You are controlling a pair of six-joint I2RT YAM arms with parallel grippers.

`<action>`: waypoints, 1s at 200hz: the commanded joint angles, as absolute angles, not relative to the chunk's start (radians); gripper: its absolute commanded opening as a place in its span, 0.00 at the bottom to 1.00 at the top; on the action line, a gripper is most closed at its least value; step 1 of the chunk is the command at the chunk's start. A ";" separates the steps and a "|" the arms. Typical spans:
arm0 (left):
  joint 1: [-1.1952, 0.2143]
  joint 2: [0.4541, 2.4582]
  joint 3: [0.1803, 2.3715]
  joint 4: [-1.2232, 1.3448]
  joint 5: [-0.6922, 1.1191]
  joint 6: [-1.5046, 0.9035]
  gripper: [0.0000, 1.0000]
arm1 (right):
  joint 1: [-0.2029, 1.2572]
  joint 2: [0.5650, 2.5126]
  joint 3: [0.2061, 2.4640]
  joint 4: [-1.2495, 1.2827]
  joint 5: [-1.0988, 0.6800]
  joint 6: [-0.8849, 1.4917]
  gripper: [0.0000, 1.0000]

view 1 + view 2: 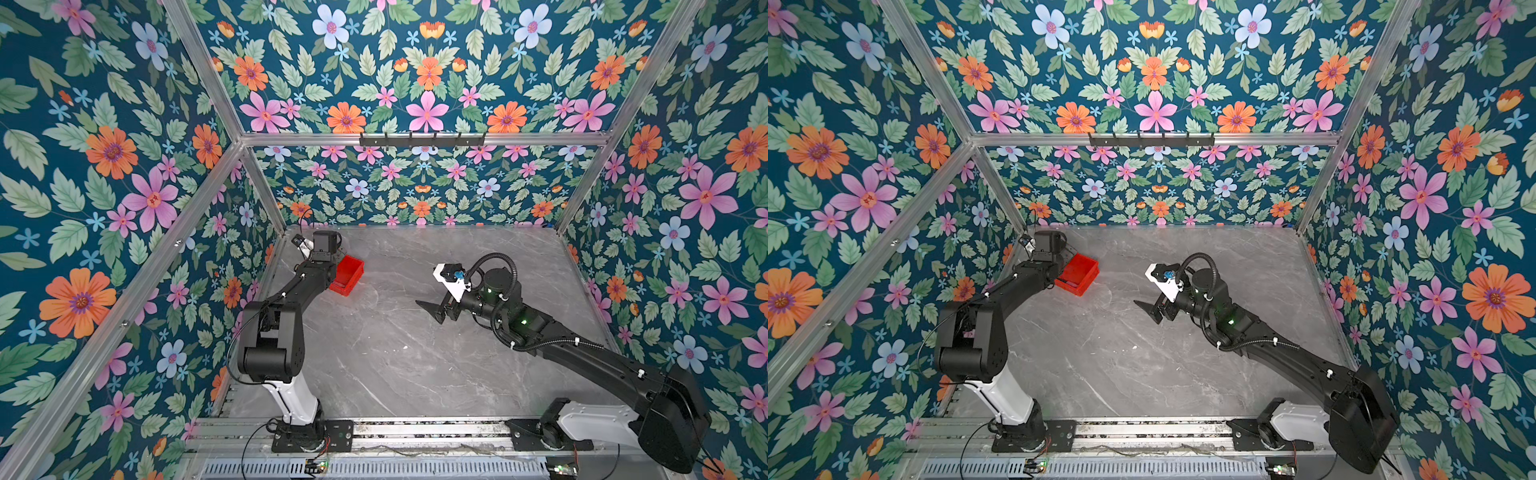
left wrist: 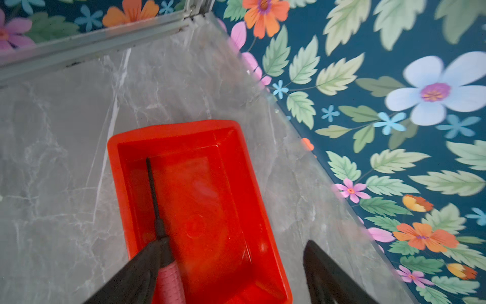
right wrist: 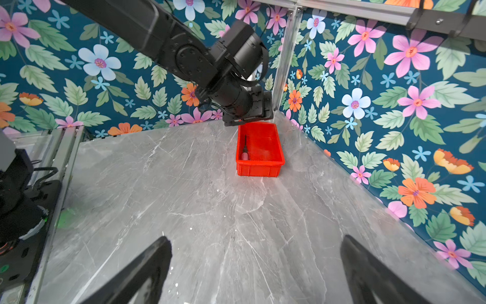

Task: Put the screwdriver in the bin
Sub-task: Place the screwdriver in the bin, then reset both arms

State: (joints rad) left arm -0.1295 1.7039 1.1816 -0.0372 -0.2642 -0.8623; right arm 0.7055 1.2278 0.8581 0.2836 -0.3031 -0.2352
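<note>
With the screwdriver (image 2: 155, 194) lying in the red bin (image 2: 173, 126) along one long wall, beside the wide-spread left fingers (image 2: 136, 271), the release looks done, and the next move calls for lifting straight clear; the right fingers (image 3: 147, 265) hang wide, empty, over the bench (image 3: 210, 197).

Lab robot cell: aluminium frame (image 1: 291, 139), floral walls (image 1: 428, 62)
</note>
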 commanded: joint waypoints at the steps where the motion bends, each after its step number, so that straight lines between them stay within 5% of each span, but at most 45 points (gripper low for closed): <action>1: -0.140 1.639 1.137 0.022 -0.328 -0.707 0.98 | 0.684 1.211 0.834 0.367 -0.285 -0.174 0.99; 96: -0.201 1.314 0.775 0.348 -0.375 -0.191 1.00 | 0.393 1.053 0.651 0.419 -0.244 -0.045 0.99; 200: -0.198 1.206 0.363 0.776 -0.326 0.057 1.00 | -0.004 0.899 0.362 0.451 -0.078 0.036 0.99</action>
